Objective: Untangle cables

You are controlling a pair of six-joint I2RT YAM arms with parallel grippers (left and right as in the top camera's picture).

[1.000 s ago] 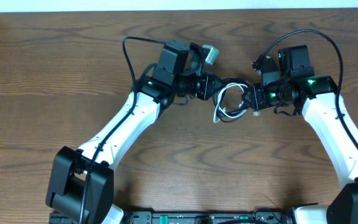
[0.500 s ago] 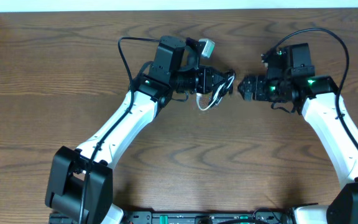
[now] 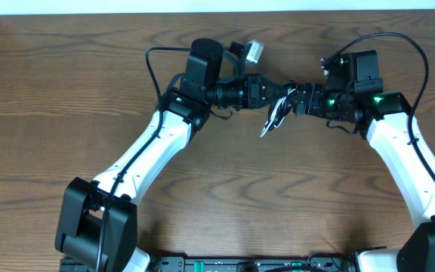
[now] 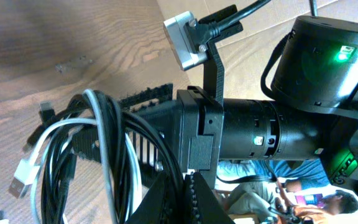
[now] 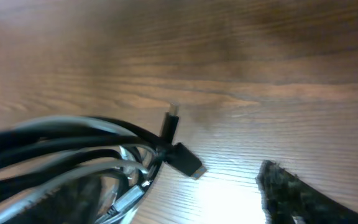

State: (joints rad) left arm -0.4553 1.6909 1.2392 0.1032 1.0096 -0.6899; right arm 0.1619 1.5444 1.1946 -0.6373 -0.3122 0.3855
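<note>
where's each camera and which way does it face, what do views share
overhead: above the brown wooden table, facing straight down; both arms, left gripper and right gripper show.
left wrist: on left arm, facing the right arm; own shut fingers at bottom.
right wrist: on right arm, facing the tabletop; one dark finger.
shared: all see the thin black and white cables.

Even overhead light; right wrist view blurry, perhaps motion; glare on table [image 5: 224,188]

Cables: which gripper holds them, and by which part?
The left gripper holds the cables, pinching the bunched loops at one end; the plug ends hang free.
</note>
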